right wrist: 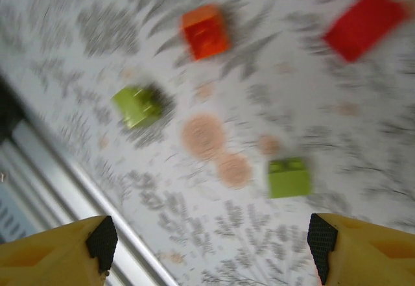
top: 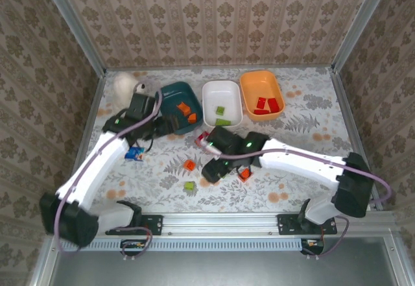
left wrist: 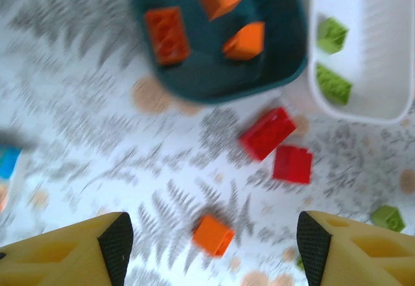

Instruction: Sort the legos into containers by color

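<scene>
Three containers stand in a row at the back: a dark teal one [top: 170, 91] holding orange legos [left wrist: 167, 34], a white one [top: 222, 83] with two light green legos [left wrist: 333, 82], and an orange one [top: 259, 74] with red legos [top: 267, 105]. My left gripper [left wrist: 214, 247] hovers open just in front of the teal dish [left wrist: 194, 91], over a loose orange lego [left wrist: 213, 235]; two red legos [left wrist: 267, 132] lie beyond it. Over the table's middle, my right gripper [right wrist: 211, 240] is open and empty above a green lego [right wrist: 289, 177]. Another green lego [right wrist: 137, 106] and an orange-red lego [right wrist: 205, 32] lie nearby.
A white plush bear [top: 126, 85] sits at the back left beside the teal dish. A small blue item [top: 135, 154] lies on the table under the left arm. The metal rail [top: 220, 221] runs along the near edge.
</scene>
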You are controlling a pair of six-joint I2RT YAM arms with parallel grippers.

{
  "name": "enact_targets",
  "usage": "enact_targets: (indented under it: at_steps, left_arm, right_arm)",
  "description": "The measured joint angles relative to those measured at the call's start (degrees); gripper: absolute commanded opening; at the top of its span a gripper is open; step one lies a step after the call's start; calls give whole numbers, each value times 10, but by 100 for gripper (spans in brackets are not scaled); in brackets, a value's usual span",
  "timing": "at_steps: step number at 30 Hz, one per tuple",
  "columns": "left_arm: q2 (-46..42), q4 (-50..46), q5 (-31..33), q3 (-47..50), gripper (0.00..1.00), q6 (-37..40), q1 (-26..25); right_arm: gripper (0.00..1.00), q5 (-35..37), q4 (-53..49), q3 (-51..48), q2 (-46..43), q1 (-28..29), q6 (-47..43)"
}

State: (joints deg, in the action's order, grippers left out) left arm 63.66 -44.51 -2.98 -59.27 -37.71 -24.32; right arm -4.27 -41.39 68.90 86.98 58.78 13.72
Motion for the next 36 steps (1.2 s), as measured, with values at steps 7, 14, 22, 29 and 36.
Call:
enact_targets:
  at_steps: [7, 14, 22, 29, 36]
  left_arm:
    - [-235, -81, 59, 117, 71, -84, 0]
    - [-313, -157, 85, 123, 71, -122, 0]
    - [-348, -207, 98, 123, 71, -134, 0]
    - [-356, -218, 90, 123, 71, -136, 0]
    - [-288, -154, 33, 158, 71, -122, -34]
  right_arm:
    - [80, -16, 11, 59, 128, 57, -52]
    - [73, -13, 13, 146, 255, 65, -78]
    - [38, -12, -2, 171, 305, 68, -92]
    - [25, -3, -11, 191, 315, 66, -83]
    - [23, -2, -17, 177, 212, -23, -39]
